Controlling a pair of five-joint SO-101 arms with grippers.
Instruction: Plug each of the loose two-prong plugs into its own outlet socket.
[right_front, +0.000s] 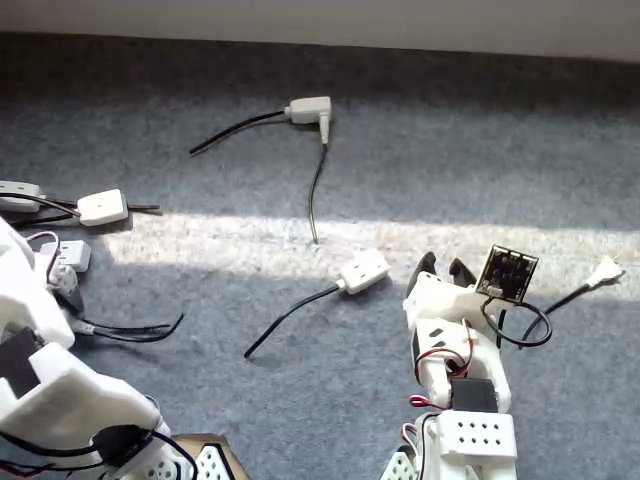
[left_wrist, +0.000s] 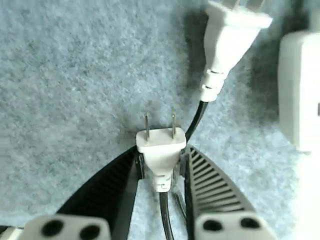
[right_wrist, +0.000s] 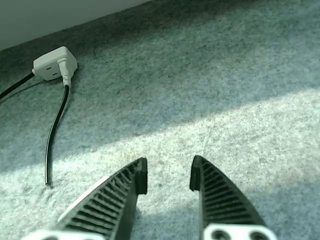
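The left gripper (left_wrist: 162, 159) is pressed against a white two-prong plug (left_wrist: 161, 149), which is pinched by its body between the two black ribbed fingers. The prongs are pointed away from the wrist, and the black cord is led back between the fingers. A second plug (left_wrist: 232, 30) is seen beyond the prongs, lying on the grey carpet (left_wrist: 75, 90) apart from the held one, with its cord running back behind the held plug's body. A white outlet block (left_wrist: 300, 90) is seen to one side of that plug, near it but not touching.

The right gripper (right_wrist: 168, 175) is spread, with a clear gap between its fingertips; nothing is held or touched, and only carpet is seen in the gap. In the high view it (right_front: 441, 268) is placed just beside the middle outlet socket (right_front: 363, 272), which lies on the carpet with its black cord trailing away from the arm. A far outlet socket (right_wrist: 50, 62) is seen well ahead, near the wall, with a plug (right_wrist: 66, 70) already seated in it. Another loose plug (right_front: 606, 271) is seen on the arm's other side.
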